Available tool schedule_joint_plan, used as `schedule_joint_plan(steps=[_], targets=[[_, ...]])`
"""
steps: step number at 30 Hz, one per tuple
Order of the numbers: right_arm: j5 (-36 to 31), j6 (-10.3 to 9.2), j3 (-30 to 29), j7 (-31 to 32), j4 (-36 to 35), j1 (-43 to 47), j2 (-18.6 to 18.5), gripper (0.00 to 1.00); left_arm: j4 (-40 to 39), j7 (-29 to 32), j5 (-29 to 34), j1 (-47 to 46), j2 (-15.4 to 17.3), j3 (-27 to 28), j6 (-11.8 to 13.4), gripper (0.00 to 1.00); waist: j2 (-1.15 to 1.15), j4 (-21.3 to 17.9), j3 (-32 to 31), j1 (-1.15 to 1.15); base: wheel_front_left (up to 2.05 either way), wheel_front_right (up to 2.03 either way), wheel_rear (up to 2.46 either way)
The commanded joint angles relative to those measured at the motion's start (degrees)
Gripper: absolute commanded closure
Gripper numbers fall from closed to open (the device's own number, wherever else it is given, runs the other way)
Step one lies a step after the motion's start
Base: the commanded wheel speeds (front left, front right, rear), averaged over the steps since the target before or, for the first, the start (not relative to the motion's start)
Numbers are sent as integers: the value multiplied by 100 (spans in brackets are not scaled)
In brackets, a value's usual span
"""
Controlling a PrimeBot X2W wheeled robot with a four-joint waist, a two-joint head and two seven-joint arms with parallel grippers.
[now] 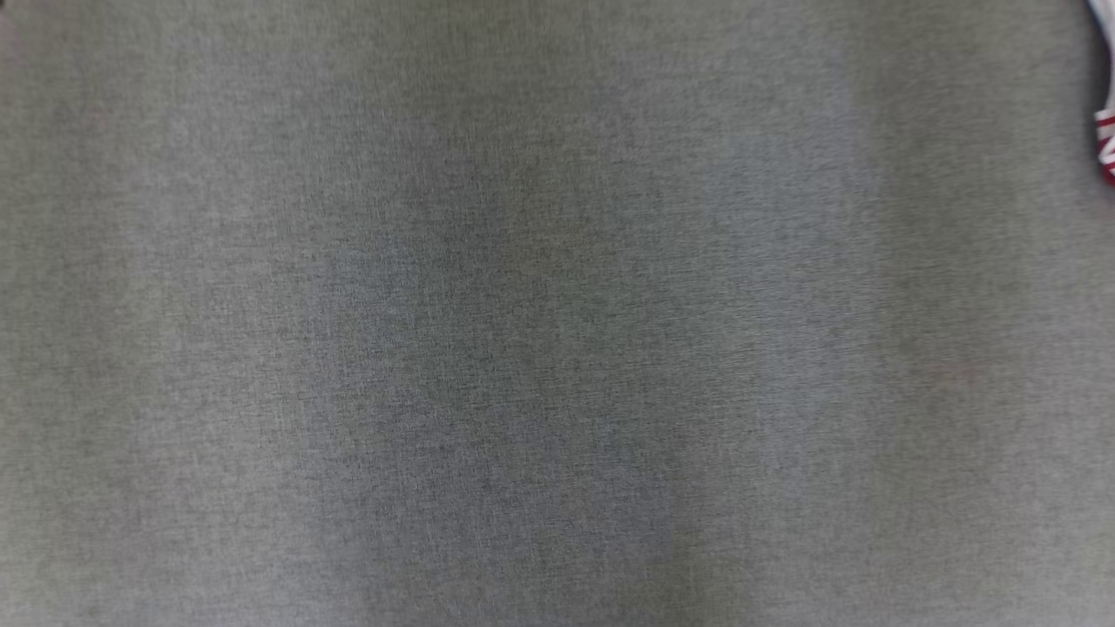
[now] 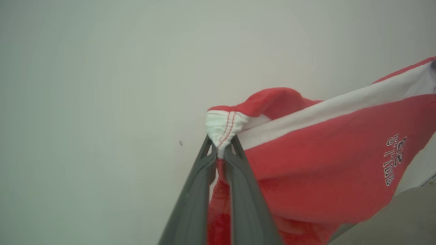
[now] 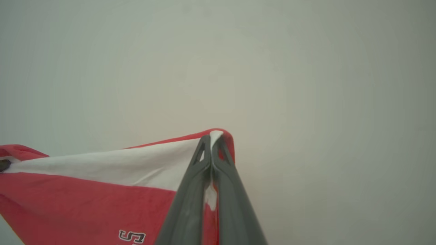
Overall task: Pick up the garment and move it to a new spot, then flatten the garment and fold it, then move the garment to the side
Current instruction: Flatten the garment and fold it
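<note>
Against a pale, blank wall, the red fabric garment with a broad white band and small dark lettering hangs stretched between both arms, lifted off the table. The left gripper has its two dark fingers pinched almost together on a bunched white corner with red stitching. The right gripper is clamped fully together on the opposite end of the white band. Below, the grey woven tabletop spreads across the head view, with what is probably a sliver of the garment at its upper right edge. The step in hand looks like the carry to a new spot, or the start of flattening. Next, both arms would need to lower together, keeping the band taut, so the cloth lays down without creases.
</note>
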Motion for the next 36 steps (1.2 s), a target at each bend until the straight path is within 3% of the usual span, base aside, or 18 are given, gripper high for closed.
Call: schedule_joint_plan(steps=[1,5,11,19,25,29,36], targets=[[90,-17,94,-55,-3,102,-40,100,25,-81,-93,78,40,-85,9,100,-2,21,90,-2,0,0,0],[392,-17,383,-251,-161,570,-293,100,-62,-440,-319,551,155,-398,9,100,-2,14,8,-2,0,0,0],[861,-17,733,-536,-924,2035,-845,100,-456,-1001,-506,1914,316,-608,31,100,-2,36,-359,-2,0,0,0],[1232,-17,412,-708,-2242,4796,-1439,100,-1931,-1185,-414,4503,215,-163,658,100,-2,99,-1061,-2,0,0,0],[1115,-17,-47,-724,-2904,6754,-1463,100,-2815,-1177,122,6448,7,97,877,100,-2,113,-1427,-2,0,0,0],[942,-17,-266,-676,-3142,7562,-1417,100,-2882,-1179,362,7110,-144,171,869,100,-2,117,-1578,-2,0,0,0],[573,-17,-628,-492,-3494,9150,-1121,100,-2644,-1179,890,8342,-523,611,644,100,-2,17,-1957,-2,0,0,0]])
